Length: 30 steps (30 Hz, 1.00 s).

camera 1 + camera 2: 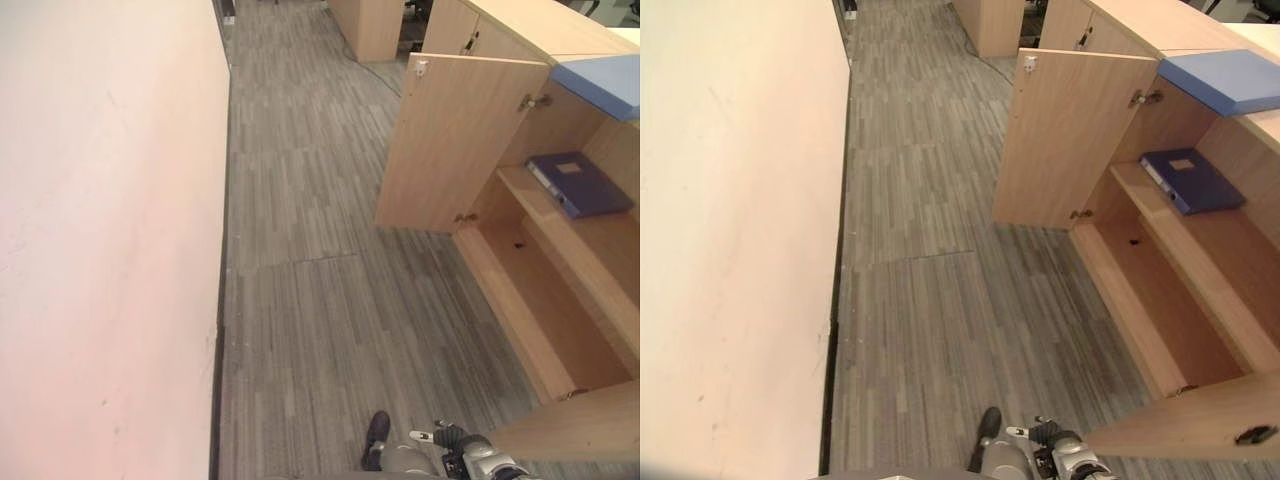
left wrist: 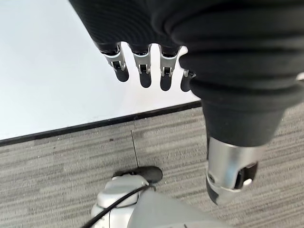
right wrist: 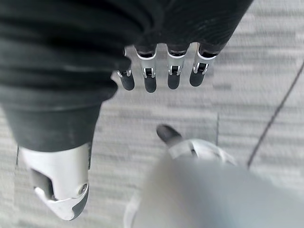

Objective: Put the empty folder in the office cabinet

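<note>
Well, both my hands hang at my sides with nothing in them. My left hand (image 2: 144, 71) has its fingers straight and apart, pointing down at the floor (image 1: 320, 300) close to the wall (image 1: 100, 250). My right hand (image 3: 150, 76) is just as slack, also over bare floor.

The cabinet (image 1: 540, 300) stands open at 2 o'clock. A dark blue folder (image 1: 580, 183) lies flat on its upper shelf (image 1: 600, 245), well inside, spine toward the opening. On the cabinet's top, at 1 o'clock, rests a light blue slab (image 1: 602, 82). I cannot tell whether that is a second folder.

I take the dark one for the task's folder, so I judge the placing done, with nothing left but to stand clear.

If the light blue piece is the one meant, I would do it this way:
- Turn my whole body to face the opening first, rather than reach across sideways.
- Mind the far door (image 1: 450, 140) at 1 o'clock and the near door (image 1: 1200, 430) at 4 o'clock, since both swing into my path.
- Take the piece with both hands and keep it level.
- Slide it in flat beside or on top of the dark folder, so neither is knocked off the shelf lip.
</note>
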Motion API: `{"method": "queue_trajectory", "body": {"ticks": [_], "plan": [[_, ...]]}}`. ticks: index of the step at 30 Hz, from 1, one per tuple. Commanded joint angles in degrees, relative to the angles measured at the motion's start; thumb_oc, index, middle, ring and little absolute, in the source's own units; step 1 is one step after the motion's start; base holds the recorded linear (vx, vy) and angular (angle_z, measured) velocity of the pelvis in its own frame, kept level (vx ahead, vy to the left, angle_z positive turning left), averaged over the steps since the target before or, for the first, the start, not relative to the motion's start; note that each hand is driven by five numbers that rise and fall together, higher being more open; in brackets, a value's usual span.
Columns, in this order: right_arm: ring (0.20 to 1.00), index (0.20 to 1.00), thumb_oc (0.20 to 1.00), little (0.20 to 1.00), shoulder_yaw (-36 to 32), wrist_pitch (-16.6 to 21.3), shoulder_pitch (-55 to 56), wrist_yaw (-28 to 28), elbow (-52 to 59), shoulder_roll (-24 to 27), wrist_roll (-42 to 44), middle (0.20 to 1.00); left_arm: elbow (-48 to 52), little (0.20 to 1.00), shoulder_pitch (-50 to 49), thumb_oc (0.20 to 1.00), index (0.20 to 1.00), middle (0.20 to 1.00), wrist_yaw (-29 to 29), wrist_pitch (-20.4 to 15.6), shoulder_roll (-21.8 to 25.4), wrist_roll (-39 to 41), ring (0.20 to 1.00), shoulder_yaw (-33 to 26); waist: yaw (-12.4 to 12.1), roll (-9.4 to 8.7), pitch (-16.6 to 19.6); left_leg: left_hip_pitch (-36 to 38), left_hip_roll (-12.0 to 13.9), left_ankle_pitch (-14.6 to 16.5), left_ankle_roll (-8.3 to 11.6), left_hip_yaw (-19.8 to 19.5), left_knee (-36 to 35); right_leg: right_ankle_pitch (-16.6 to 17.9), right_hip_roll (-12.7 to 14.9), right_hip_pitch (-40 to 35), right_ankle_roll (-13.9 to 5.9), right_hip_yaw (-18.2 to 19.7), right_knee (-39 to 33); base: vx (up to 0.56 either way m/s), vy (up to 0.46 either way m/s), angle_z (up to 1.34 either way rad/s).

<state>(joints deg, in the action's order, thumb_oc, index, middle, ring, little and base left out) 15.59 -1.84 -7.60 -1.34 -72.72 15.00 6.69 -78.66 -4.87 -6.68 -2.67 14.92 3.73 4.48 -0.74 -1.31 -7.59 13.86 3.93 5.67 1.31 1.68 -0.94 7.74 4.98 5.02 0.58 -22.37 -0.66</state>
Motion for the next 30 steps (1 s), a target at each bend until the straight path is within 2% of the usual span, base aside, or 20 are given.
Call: {"method": "queue_trajectory", "body": {"ticks": [1, 2, 3, 5, 6, 7, 8, 9, 11, 12, 13, 14, 15, 16, 19, 21, 22, 25, 30], "plan": [[1.0, 1.0, 1.0, 1.0, 0.05, 0.48, -0.88, 0.29, -4.41, -0.02, 0.77, 1.0, 0.11, 1.0, 2.23, 1.0, 1.0, 1.0, -0.17, -0.54, 0.74, -0.17, 1.0, 1.28, 0.12, -2.13, 0.0, -2.46, 0.51, 4.15, 1.48, -0.8, 4.3, -3.02, 2.23, 0.78, -6.01, 3.57, 3.38, 0.31, -0.464, 0.14], [1.0, 1.0, 1.0, 1.0, -0.36, 0.46, 0.22, 0.49, -5.5, -0.17, 1.45, 1.0, 0.65, 1.0, 2.73, 1.0, 1.0, 1.0, -0.2, -0.48, 0.87, 0.22, 1.0, 1.66, 0.16, -2.7, -0.34, -5.42, 2.74, 0.72, 2.84, 0.04, 13.74, -4.81, 0.32, -1.69, -4.26, 3.86, 3.21, 0.11, -0.198, 0.08], [1.0, 1.0, 1.0, 1.0, -0.38, 0.46, 0.21, 0.49, -5.51, -0.21, 1.45, 1.0, 0.65, 1.0, 2.75, 1.0, 1.0, 1.0, -0.2, -0.48, 0.91, 0.22, 1.0, 1.66, 0.31, -2.88, -0.21, -5.67, 2.54, 0.52, 2.79, -0.1, 13.7, -4.74, 0.53, -1.53, -4.28, 3.76, 3.17, 0.16, -0.306, 0.04], [1.0, 1.0, 1.0, 1.0, -0.53, 0.23, 0.95, 0.87, -6.06, -0.05, 1.8, 1.0, 1.94, 1.0, 3.32, 1.0, 1.0, 1.0, -0.37, -0.54, 0.92, 0.54, 1.0, 2.29, -0.28, -4.01, -1.79, -11.12, 4.28, -4.08, 1.86, -0.04, 27.32, -6.22, -1.01, -4.34, -2.23, 4.12, 2.7, 0.1, -0.257, -0.15], [1.0, 1.0, 1.0, 1.0, -0.8, 0.11, 1.27, 1.12, -6.46, 0.18, 1.95, 1.0, 2.65, 1.0, 3.57, 1.0, 1.0, 1.0, -0.53, -0.63, 0.74, 0.61, 1.0, 2.59, -0.52, -4.36, -2.44, -13.15, 4.76, -5.32, 1.0, 0.41, 32.58, -6.98, -1.74, -5.49, -1.37, 4.3, 2.44, 0.11, -0.263, -0.17], [1.0, 1.0, 1.0, 1.0, -1.06, -0.02, 1.48, 1.33, -6.95, 0.4, 1.95, 1.0, 3.07, 1.0, 3.7, 1.0, 1.0, 1.0, -0.57, -0.68, 0.55, 0.69, 1.0, 2.92, -0.8, -4.65, -2.88, -14.98, 4.94, -6.39, 0.36, 0.91, 35.57, -7.68, -2.08, -6.43, -0.92, 4.62, 2.17, 0.08, -0.158, -0.28], [1.0, 1.0, 1.0, 1.0, -1.07, -0.01, 1.48, 1.33, -6.95, 0.4, 1.94, 1.0, 3.07, 1.0, 3.7, 1.0, 1.0, 1.0, -0.57, -0.68, 0.55, 0.7, 1.0, 2.92, -0.79, -4.62, -2.86, -15.05, 4.98, -6.35, 0.37, 0.88, 35.67, -7.68, -2.12, -6.41, -0.91, 4.6, 2.17, 0.11, -0.122, -0.5], [1.0, 1.0, 1.0, 1.0, -1.4, -0.33, 2.04, 1.54, -7.53, 0.67, 1.84, 1.0, 3.54, 1.0, 3.69, 1.0, 1.0, 1.0, -0.67, -0.87, 0.26, 1.37, 1.0, 3.07, -1.5, -5.37, -3.29, -20.72, 3.77, -5.55, -0.85, 1.61, 37.51, -8.34, -1.96, -7.64, -0.62, 5.98, 1.83, 0.14, -0.054, -0.41], [1.0, 1.0, 1.0, 1.0, -1.88, -0.39, 2.6, 1.62, -8.22, 0.82, 1.71, 1.0, 4.14, 1.0, 3.81, 1.0, 1.0, 1.0, -0.58, -1.25, 0.02, 2.15, 1.0, 3.14, -2.2, -5.94, -3.32, -23.98, 2.21, -4.55, -1.0, 1.46, 31.68, -8.54, -1.64, -9.01, -1.28, 7.55, 0.87, 0.23, 0.013, -0.21], [1.0, 1.0, 1.0, 1.0, -2.01, -0.35, 3.04, 1.85, -9.01, 1.19, 0.81, 1.0, 4.93, 1.0, 3.89, 1.0, 1.0, 1.0, -0.51, -1.7, -0.1, 2.92, 1.0, 3.33, -2.83, -5.79, -3.24, -25.72, 1.38, -5.12, -0.02, 0.22, 21.82, -9.18, -1.26, -10.17, -2.22, 8.54, 0.02, 0.2, 0.07, -0.25], [1.0, 1.0, 1.0, 1.0, -2.01, -0.34, 3.05, 1.85, -9.01, 1.19, 0.81, 1.0, 4.93, 1.0, 3.88, 1.0, 1.0, 1.0, -0.51, -1.7, -0.1, 2.92, 1.0, 3.34, -2.87, -5.83, -3.31, -25.55, 1.34, -5.18, -0.02, 0.28, 21.66, -9.19, -1.21, -10.26, -2.23, 8.57, 0.01, 0.23, 0.098, -0.33], [1.0, 1.0, 1.0, 1.0, -1.79, -0.37, 3.21, 1.96, -9.26, 1.28, 0.01, 1.0, 5.44, 1.0, 4.03, 1.0, 1.0, 1.0, -0.5, -1.79, -0.15, 3.29, 1.0, 3.53, -3.35, -5.05, -3.23, -26.2, 1.45, -8.41, 1.09, -1.35, 14.91, -9.77, -1.73, -11.24, -2.31, 9.14, -0.15, 0.28, 0.098, -0.42], [1.0, 1.0, 1.0, 1.0, -1.5, -0.36, 3.59, 2.12, -9.79, 1.46, -1.35, 1.0, 6.06, 1.0, 4.37, 1.0, 1.0, 1.0, -0.55, -2.2, -0.12, 3.79, 1.0, 3.81, -4.14, -3.96, -3.23, -26.85, 1.7, -13.27, 2.36, -4.68, 4.42, -11.06, -2.41, -13.38, -2.55, 10.33, -0.54, 0.28, 0.099, -0.5], [1.0, 1.0, 1.0, 1.0, -1.51, -0.36, 3.58, 2.12, -9.79, 1.46, -1.35, 1.0, 6.06, 1.0, 4.38, 1.0, 1.0, 1.0, -0.55, -2.2, -0.13, 3.79, 1.0, 3.81, -4.08, -3.95, -3.17, -26.87, 1.7, -13.43, 2.36, -4.74, 4.24, -11.02, -2.42, -13.32, -2.55, 10.27, -0.56, 0.29, 0.086, -0.45], [1.0, 1.0, 1.0, 1.0, -3.29, -0.39, 4.82, 1.84, -10.7, 1.82, -0.58, 1.0, 5.85, 1.0, 4.66, 1.0, 1.0, 1.0, -0.49, -2.48, -0.61, 4.31, 1.0, 3.75, -4.66, -2.68, -2.59, -27.98, 1.34, -15.86, 4.48, -8.39, -3.6, -12.73, -2.74, -16.16, -3.01, 13.37, -0.92, 0.28, 0.11, -0.34], [1.0, 1.0, 1.0, 1.0, -3.92, -0.19, 5.61, 1.64, -10.96, 1.86, -0.37, 1.0, 5.37, 1.0, 4.39, 1.0, 1.0, 1.0, -0.15, -2.58, -0.82, 4.22, 1.0, 3.52, -4.62, -2.12, -1.67, -27.31, 1.14, -15.02, 4.51, -9.62, -4.06, -13.07, -2.66, -16.7, -3.45, 14.41, -1.12, 0.24, 0.147, -0.66], [1.0, 1.0, 1.0, 1.0, -4.39, -0.2, 5.94, 1.55, -11.19, 1.85, -0.56, 1.0, 4.93, 1.0, 4.15, 1.0, 1.0, 1.0, -0.02, -2.47, -1.1, 4.07, 1.0, 3.44, -4.46, -1.6, -0.88, -26.61, 1.05, -15.69, 4.76, -10.21, -4.06, -13.36, -2.52, -17.0, -3.67, 15.01, -1.02, 0.29, 0.217, -0.76], [1.0, 1.0, 1.0, 1.0, -5.04, -0.56, 6.5, 1.24, -11.29, 1.74, -0.42, 1.0, 4.1, 1.0, 4.34, 1.0, 1.0, 1.0, 0.08, -2.32, -1.01, 3.25, 1.0, 3.83, -3.75, -1.38, 1.1, -23.84, 0.29, -16.2, 4.17, -8.82, -4.06, -13.49, -0.41, -17.7, -4.91, 15.83, -1.21, 0.29, 0.252, -0.7], [1.0, 1.0, 1.0, 1.0, -4.95, -0.81, 7.09, 0.29, -10.75, 0.59, -0.55, 1.0, 3.5, 1.0, 4.36, 1.0, 1.0, 1.0, 0.0, -1.94, -0.37, 2.87, 1.0, 3.21, -3.27, -2.07, 3.75, -19.52, -4.58, -12.08, 0.38, -6.13, -4.06, -13.56, 4.87, -15.53, -7.94, 18.75, 3.77, 0.24, 0.303, -0.36]]}}
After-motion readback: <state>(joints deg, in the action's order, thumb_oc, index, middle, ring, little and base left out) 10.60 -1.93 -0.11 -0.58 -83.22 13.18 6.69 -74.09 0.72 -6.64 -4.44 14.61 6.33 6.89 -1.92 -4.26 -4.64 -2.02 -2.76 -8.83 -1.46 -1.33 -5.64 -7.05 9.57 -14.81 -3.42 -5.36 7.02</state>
